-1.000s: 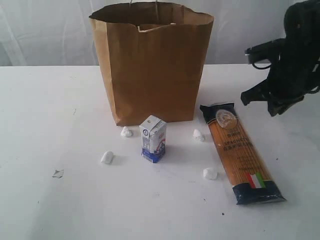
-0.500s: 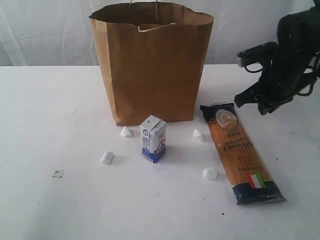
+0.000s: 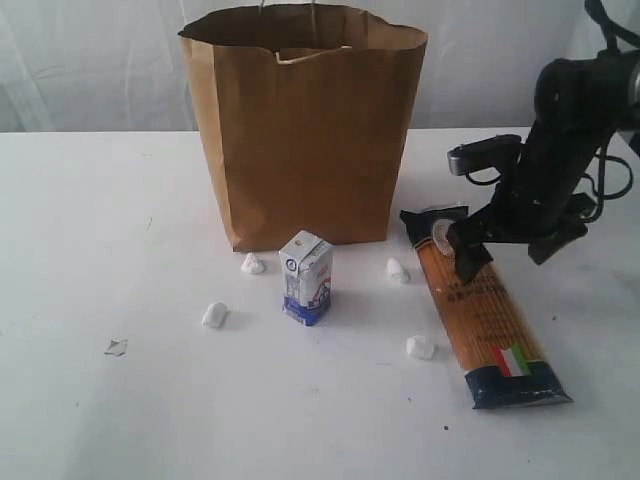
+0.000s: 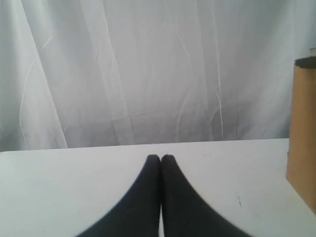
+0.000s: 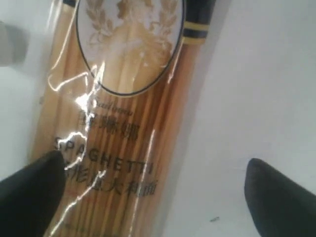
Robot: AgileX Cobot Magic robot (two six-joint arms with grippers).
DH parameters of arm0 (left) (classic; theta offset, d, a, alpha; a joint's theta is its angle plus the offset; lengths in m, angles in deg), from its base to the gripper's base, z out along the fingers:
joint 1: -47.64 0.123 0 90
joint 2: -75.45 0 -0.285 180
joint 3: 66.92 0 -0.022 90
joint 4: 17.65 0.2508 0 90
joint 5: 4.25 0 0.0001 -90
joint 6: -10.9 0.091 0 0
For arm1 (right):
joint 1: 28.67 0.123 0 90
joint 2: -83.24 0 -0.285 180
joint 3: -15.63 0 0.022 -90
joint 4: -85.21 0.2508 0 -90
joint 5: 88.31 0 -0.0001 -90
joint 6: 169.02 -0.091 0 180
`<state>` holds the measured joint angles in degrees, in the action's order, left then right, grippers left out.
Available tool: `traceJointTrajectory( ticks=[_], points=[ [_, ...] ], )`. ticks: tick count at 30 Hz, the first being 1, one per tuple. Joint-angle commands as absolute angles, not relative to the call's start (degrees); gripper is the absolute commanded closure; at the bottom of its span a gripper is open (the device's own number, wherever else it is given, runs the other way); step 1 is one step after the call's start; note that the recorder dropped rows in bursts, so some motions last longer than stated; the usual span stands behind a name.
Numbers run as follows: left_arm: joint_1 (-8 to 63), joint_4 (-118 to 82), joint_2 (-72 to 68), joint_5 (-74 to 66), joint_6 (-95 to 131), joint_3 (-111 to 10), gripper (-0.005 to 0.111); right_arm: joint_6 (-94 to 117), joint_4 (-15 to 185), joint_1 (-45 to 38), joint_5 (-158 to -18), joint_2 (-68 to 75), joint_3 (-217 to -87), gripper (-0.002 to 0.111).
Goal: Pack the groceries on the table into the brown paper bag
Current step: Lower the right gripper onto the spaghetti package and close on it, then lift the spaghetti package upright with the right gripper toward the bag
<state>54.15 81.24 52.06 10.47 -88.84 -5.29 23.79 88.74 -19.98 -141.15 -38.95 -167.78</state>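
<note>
The brown paper bag (image 3: 300, 130) stands upright and open at the back middle of the table (image 3: 100, 220); its edge (image 4: 302, 123) shows in the left wrist view. In front of it stands the small white-blue carton (image 3: 307, 278). To the right lies the long spaghetti pack (image 3: 485, 320), flat on the table. My right gripper (image 3: 510, 250) is open and low over the pack's end nearest the bag; in the right wrist view this gripper (image 5: 155, 182) has one finger over the pack (image 5: 113, 123) and the other over bare table. My left gripper (image 4: 160, 159) is shut and empty. Jar, can, bottle and pouch are not in view.
Small white lumps lie around the carton: one (image 3: 253, 264) by the bag's front, one (image 3: 214, 315) further left, one (image 3: 398, 270) and one (image 3: 420, 347) beside the spaghetti pack. A small grey scrap (image 3: 116, 347) lies at the left front. A white curtain hangs behind.
My right arm has come down and to the left, from above the table's right side to just over the spaghetti pack's end nearest the bag. My left arm has risen a little. Nothing else has moved.
</note>
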Motion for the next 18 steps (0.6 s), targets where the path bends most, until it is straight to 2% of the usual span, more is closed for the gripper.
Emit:
traceJointTrajectory(
  ticks=[1,6,10,13,14,15,16,18],
  points=[
    [54.3,82.3,52.3,18.4,-88.3,-2.4,0.107,24.3,95.0,-20.0,-141.3,-41.0,-167.6,0.017],
    [54.3,82.3,52.3,28.0,-88.3,-0.6,0.107,24.3,96.2,-20.0,-140.6,-43.4,-167.6,0.017],
    [54.3,82.3,52.3,29.4,-88.3,-0.5,0.107,24.3,96.2,-20.0,-140.9,-45.2,-167.6,0.018],
    [54.3,82.3,52.3,29.1,-88.3,-0.5,0.107,23.4,96.1,-20.0,-142.3,-45.7,-167.6,0.029],
    [54.3,82.3,52.3,29.1,-88.3,-0.5,0.107,22.7,95.7,-20.0,-143.0,-45.9,-167.6,0.051],
    [54.3,82.3,52.3,29.1,-88.3,-0.5,0.107,22.7,95.7,-20.0,-143.2,-45.9,-167.6,0.067],
    [54.3,82.3,52.3,29.1,-88.3,-0.5,0.107,23.4,95.7,-20.0,-143.3,-45.9,-167.6,0.102],
    [54.3,82.3,52.3,29.1,-88.3,-0.5,0.107,24.9,95.7,-20.0,-143.3,-45.7,-167.6,0.108]
  ],
)
